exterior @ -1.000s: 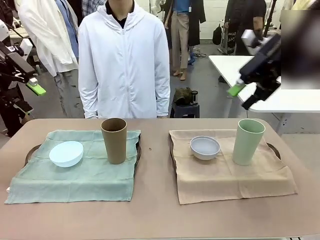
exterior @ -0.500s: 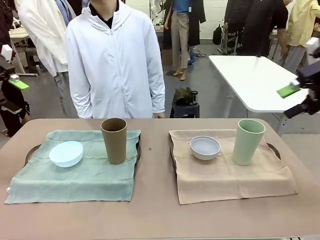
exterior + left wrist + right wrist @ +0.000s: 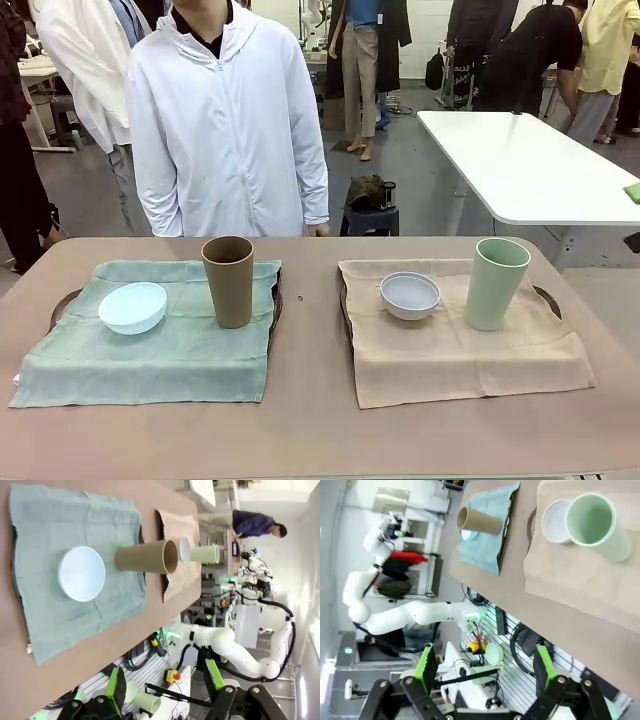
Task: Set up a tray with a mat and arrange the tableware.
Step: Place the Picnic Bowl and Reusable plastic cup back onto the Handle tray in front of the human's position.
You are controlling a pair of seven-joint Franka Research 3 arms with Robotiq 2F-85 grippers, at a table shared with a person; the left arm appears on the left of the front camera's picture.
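Two dark trays each carry a mat. On the green mat [image 3: 140, 355] of the left tray [image 3: 60, 300] stand a light blue bowl [image 3: 132, 307] and a tan-brown cup [image 3: 229, 280]. The beige mat [image 3: 470, 360] of the right tray [image 3: 548, 297] holds a greyish white bowl [image 3: 410, 295] and a pale green cup [image 3: 496, 283]. My left gripper [image 3: 167, 685] is open and empty, high above the table's left side, with the light blue bowl [image 3: 81, 573] and tan-brown cup [image 3: 147, 557] far below. My right gripper [image 3: 485, 665] is open and empty, high up, off to the right of the table.
A person in a white jacket [image 3: 230, 130] stands at the far edge of the table, hands down. Bare brown tabletop [image 3: 305, 340] runs between the two trays and along the front edge. A white table [image 3: 520, 165] stands behind on the right.
Both arms have drawn outwards and away from the table: the left one has left the front view on the left, the right one has gone to the right edge. The tableware has not moved.
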